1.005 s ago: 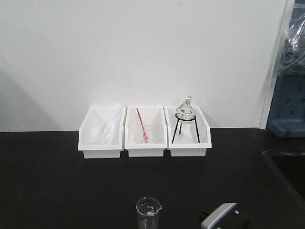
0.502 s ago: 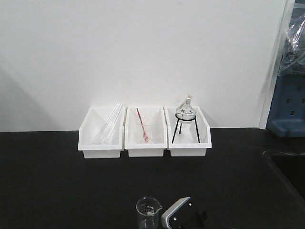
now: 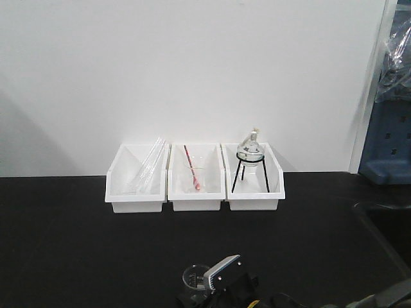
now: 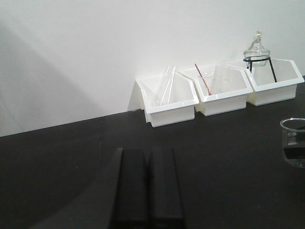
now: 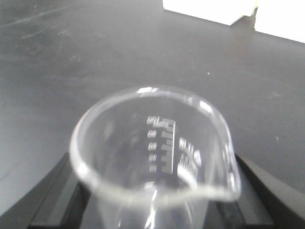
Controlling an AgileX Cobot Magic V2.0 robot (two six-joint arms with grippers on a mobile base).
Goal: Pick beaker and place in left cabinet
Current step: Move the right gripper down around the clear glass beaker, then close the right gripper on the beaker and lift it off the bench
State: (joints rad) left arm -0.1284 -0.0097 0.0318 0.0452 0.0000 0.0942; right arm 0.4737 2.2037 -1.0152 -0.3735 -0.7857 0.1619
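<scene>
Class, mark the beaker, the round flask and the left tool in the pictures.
beaker (image 5: pixel 164 143): right wrist view, on its graduated wall.
round flask (image 3: pixel 250 151): exterior front view, on the glass bulb.
left tool (image 4: pixel 148 153): left wrist view, midway between its fingertips.

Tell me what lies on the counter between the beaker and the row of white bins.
Nothing. The front view shows bare black counter between the beaker and the three white bins; the left wrist view agrees.

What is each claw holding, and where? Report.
Right claw straddles the beaker at its lower wall; a firm grip cannot be told. Left claw is shut, empty.
</scene>
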